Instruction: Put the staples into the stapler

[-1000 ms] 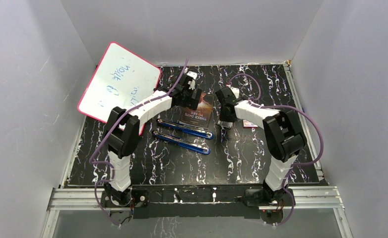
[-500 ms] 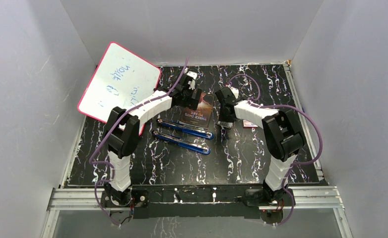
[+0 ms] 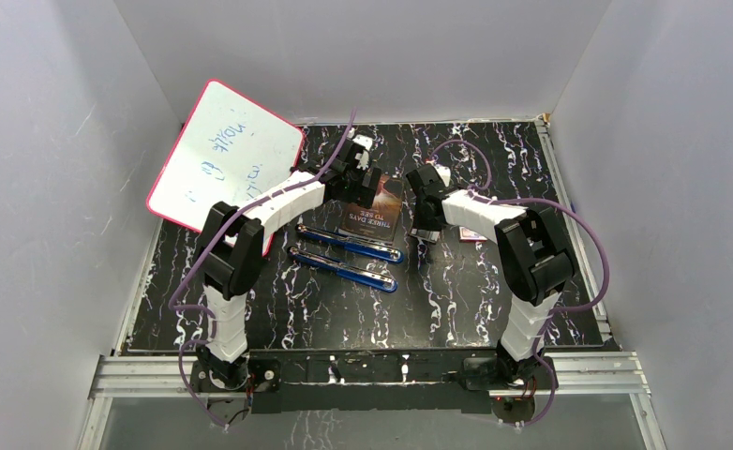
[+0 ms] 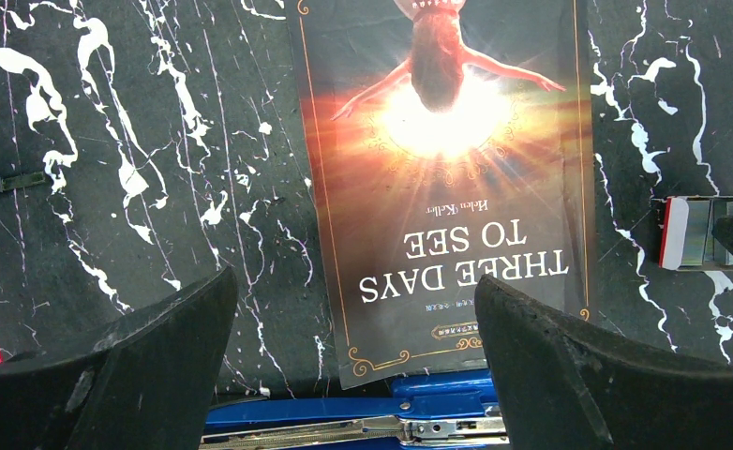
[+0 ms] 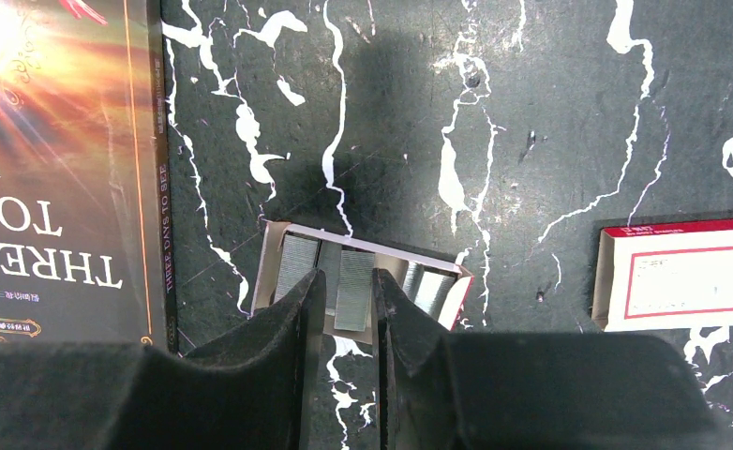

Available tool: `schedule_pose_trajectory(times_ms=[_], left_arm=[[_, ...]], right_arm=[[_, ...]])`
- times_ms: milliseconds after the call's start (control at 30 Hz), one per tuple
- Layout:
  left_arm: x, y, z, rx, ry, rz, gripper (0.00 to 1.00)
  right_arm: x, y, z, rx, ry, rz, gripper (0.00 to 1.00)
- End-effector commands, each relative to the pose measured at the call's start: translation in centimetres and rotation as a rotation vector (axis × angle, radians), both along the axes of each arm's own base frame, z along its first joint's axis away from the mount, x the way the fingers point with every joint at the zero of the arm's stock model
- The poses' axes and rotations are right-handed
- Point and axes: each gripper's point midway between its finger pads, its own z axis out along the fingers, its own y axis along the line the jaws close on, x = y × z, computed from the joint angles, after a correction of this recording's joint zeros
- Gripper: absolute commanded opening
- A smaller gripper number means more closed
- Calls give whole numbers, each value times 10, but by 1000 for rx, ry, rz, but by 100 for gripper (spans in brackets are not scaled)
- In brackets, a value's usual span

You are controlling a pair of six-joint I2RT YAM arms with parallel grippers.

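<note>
Worktop (image 5: 531,112): black with white veins like marble; all things lie on it.
Staples (image 5: 354,292): several short silvery strips lie side by side in a small open cardboard tray (image 5: 267,267). The tray stands just right of the book, near the middle of the worktop.
Right pincer (image 5: 347,277): it points down into the tray and is almost closed. Its two black fingers stand on both sides of one strip of staples but do not press it. The strip is low in the tray; I cannot tell if it is lifted.
Left pincer (image 4: 355,283): it is opened very wide, holds nothing and hangs above the far left part of the book.
Staplers (image 3: 344,266): two separate blue ones lie nearly parallel. They are just in front of the book, on the side of the arm bases, and apart from the tray. In the left wrist view the metal channel of one stapler shows at the bottom edge.
Book (image 4: 447,169): it lies flat with a dark cover and an orange glow, and the title reads "THREE DAYS TO SEE".
Red-and-white box (image 5: 686,275): it lies flat on the worktop, right of the tray and not touching it.
Whiteboard (image 3: 224,161): it has a pink frame and leans at the far left corner, with some handwriting on it.
</note>
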Motion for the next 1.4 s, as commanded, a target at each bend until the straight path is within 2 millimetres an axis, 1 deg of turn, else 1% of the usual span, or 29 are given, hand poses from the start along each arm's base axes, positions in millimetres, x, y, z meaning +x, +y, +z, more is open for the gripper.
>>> schedule_pose_trajectory(times_ms=[0, 267, 600, 1033, 1167, 1367], left_arm=[[1, -4, 26, -23, -37, -13, 96], [1, -4, 26, -25, -36, -15, 96], [0, -5, 25, -27, -34, -19, 96], [0, -6, 25, -29, -33, -20, 96], [0, -5, 26, -28, -35, -19, 96], [-1, -6, 25, -28, -35, -21, 96]], right_arm=[[12, 8, 14, 19, -44, 6, 33], [9, 1, 9, -10, -29, -13, 33], [7, 0, 3, -19, -12, -12, 32], [6, 1, -2, -19, 2, -10, 29], [7, 0, 5, -15, -21, -14, 27], [12, 0, 27, 3, -75, -20, 22]])
